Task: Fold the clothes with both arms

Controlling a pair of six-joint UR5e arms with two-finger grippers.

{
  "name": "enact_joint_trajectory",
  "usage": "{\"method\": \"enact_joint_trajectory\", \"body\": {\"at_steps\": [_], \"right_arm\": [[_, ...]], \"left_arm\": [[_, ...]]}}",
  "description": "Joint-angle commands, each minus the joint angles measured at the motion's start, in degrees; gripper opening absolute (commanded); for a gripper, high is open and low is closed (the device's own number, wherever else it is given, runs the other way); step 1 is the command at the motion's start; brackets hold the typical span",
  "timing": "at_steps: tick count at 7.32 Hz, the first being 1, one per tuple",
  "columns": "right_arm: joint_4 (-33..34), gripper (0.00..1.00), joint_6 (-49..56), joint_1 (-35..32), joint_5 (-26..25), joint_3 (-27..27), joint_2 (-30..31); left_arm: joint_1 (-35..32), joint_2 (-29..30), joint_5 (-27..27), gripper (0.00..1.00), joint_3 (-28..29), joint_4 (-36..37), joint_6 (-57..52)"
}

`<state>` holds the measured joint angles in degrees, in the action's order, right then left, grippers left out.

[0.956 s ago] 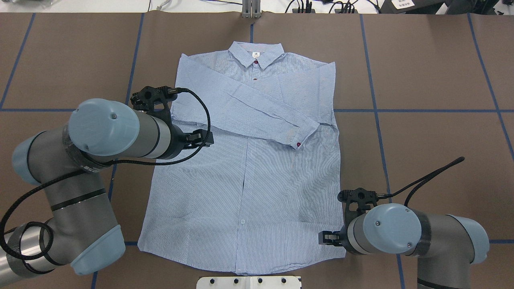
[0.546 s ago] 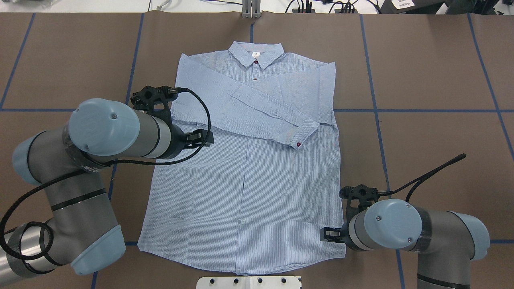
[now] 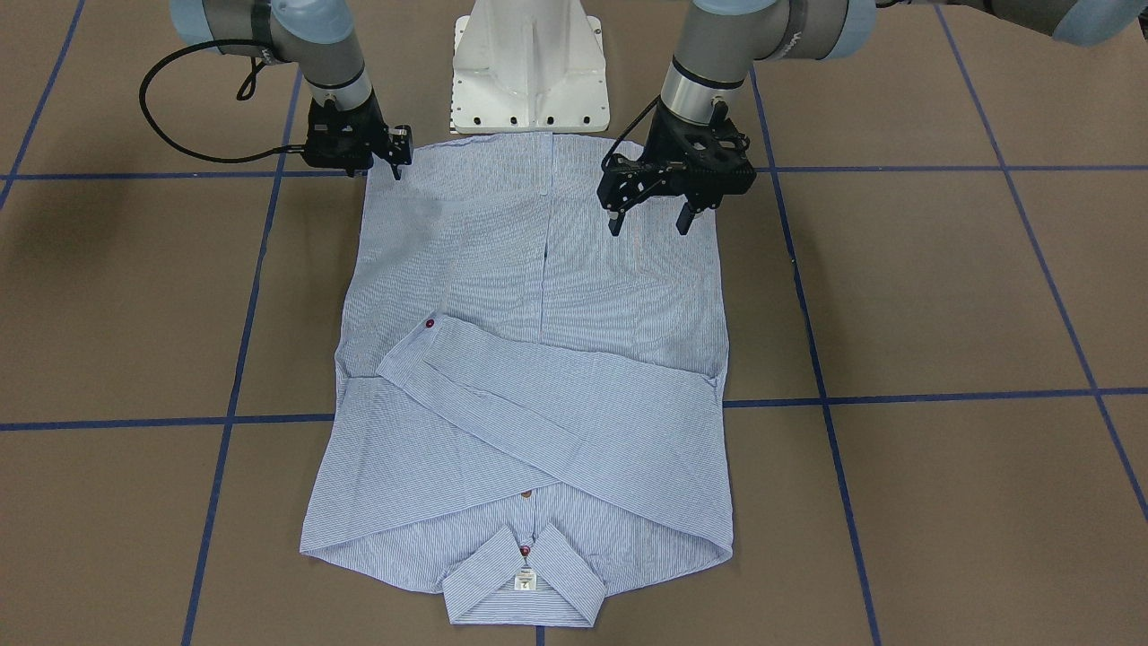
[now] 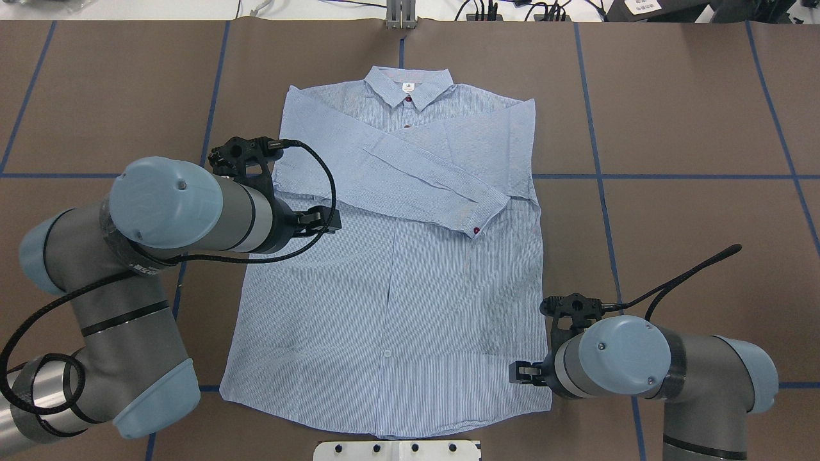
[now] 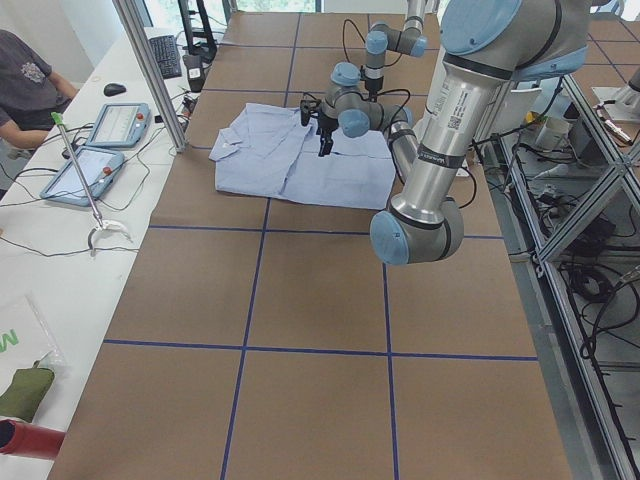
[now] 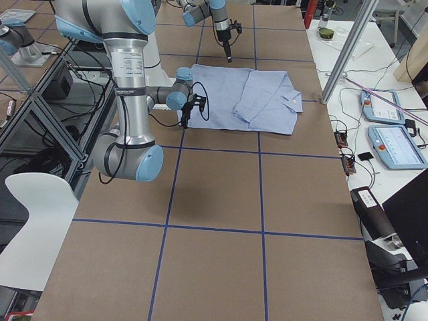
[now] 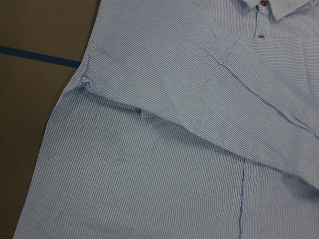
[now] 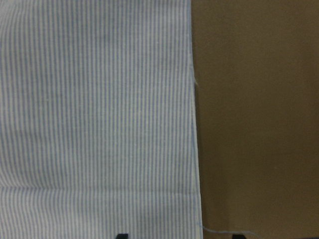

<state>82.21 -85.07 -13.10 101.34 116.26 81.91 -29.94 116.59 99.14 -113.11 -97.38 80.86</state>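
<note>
In the last second only the right gripper (image 3: pixel 395 167) had crept a little at the near hem corner of the shirt (image 4: pixel 391 288). The shirt lay flat on the table (image 4: pixel 705 128) with its sleeves crossed, so the folding had begun. The right gripper's jaws stood wide astride the side edge and the left gripper (image 3: pixel 648 220) hung wide above the cloth, but whether the right tips touched fabric could not be told.

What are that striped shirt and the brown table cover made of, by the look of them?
The shirt: thin woven cloth, probably cotton, matte; its fine stripes and soft creases show it. The table cover: seemingly brown paper or card, matte and flat, crossed by blue tape lines.
</note>
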Motion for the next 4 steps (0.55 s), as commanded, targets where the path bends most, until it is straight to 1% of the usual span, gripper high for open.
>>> {"method": "enact_joint_trajectory", "body": {"at_steps": [1, 3, 4], "right_arm": [[-0.03, 0.66, -0.09, -0.08, 0.18, -0.16, -0.18], [-0.03, 0.66, -0.18, -0.09, 0.44, -0.16, -0.18], [-0.03, 0.62, -0.18, -0.09, 0.44, -0.07, -0.18]], "left_arm": [[-0.03, -0.05, 0.0, 1.0, 0.0, 0.0, 0.0], [-0.03, -0.14, 0.0, 1.0, 0.0, 0.0, 0.0], [-0.03, -0.14, 0.0, 1.0, -0.09, 0.0, 0.0]]}}
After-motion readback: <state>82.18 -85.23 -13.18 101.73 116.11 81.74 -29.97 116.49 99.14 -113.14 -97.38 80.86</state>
